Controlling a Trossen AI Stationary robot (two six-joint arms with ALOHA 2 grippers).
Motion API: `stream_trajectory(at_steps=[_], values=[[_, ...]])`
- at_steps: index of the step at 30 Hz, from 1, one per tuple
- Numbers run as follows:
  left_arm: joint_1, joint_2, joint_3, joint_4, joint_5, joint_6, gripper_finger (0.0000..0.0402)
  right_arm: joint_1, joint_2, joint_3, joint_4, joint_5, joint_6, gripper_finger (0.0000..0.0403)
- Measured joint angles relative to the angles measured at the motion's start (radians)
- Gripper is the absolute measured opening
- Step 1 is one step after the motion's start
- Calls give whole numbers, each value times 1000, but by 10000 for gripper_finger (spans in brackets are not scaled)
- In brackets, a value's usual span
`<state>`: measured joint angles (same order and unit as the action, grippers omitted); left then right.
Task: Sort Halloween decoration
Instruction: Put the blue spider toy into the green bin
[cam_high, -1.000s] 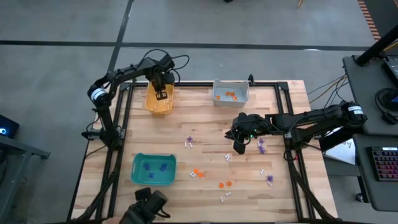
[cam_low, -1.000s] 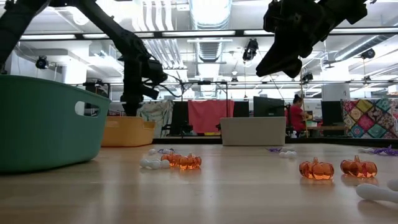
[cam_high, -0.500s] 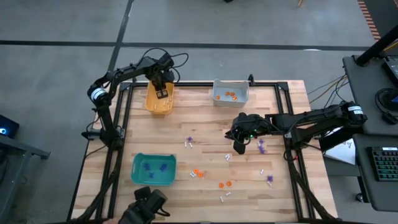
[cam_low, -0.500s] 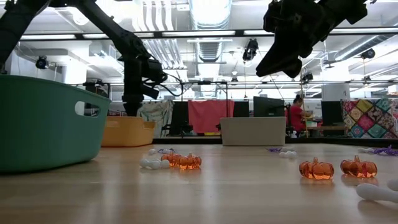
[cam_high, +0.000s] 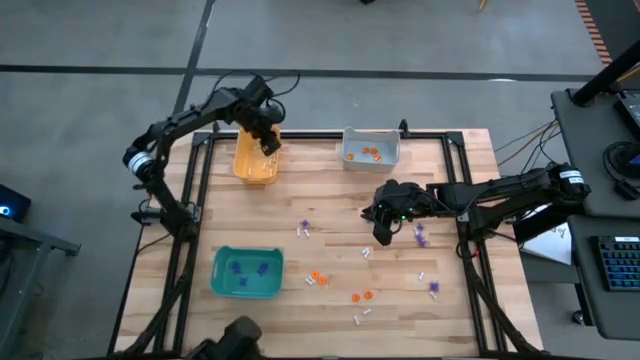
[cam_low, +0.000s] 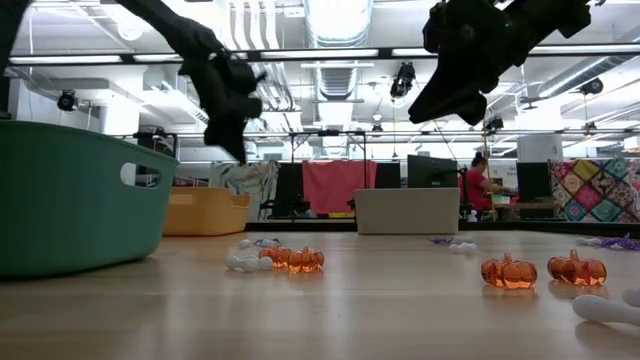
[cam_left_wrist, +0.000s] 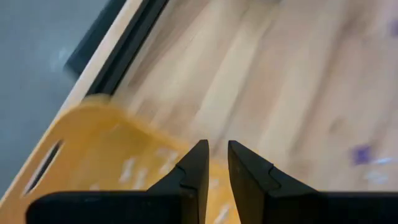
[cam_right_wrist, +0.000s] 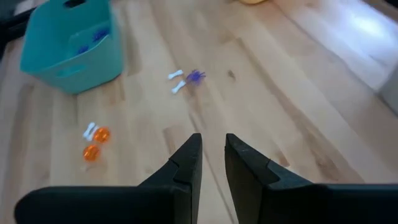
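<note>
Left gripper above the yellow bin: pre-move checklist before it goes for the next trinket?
1. Left gripper empty, narrow gap between its fingers: ok.
2. White pieces lie in yellow bin: ok.
3. Left gripper above the bin's rim in the low view: ok.
4. Right gripper hangs over mid-table, clear of the left arm: ok.
5. Right gripper empty: ok.
6. Loose white pieces remain on table: ok, targets exist.

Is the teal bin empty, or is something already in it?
Not empty. The teal bin stands upright on the table, and the high view shows a few small purple trinkets lying inside it.
</note>
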<state>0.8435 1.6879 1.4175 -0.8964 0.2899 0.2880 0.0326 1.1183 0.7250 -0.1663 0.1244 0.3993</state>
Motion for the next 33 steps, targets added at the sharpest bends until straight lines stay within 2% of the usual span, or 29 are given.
stream_trajectory(at_steps=[2, 7, 14, 20, 28, 33], values=[[-25, -49, -18, 38, 40, -24, 41, 0, 0, 0, 1, 30, 19, 59], [-111, -205, -99, 152, 39, -112, 40, 0, 0, 0, 15, 77, 62, 59], [-274, -449, -293, 383, 34, -253, 40, -14, 0, 0, 54, 88, 66, 59], [-389, -609, -485, 629, 32, -379, 40, -57, 0, 0, 50, 92, 115, 59], [-493, -706, -733, 1053, 31, -551, 40, -88, 0, 0, -33, 86, 168, 59], [-523, -703, -817, 1222, 31, -601, 40, -88, 1, 0, -131, 84, 216, 59]])
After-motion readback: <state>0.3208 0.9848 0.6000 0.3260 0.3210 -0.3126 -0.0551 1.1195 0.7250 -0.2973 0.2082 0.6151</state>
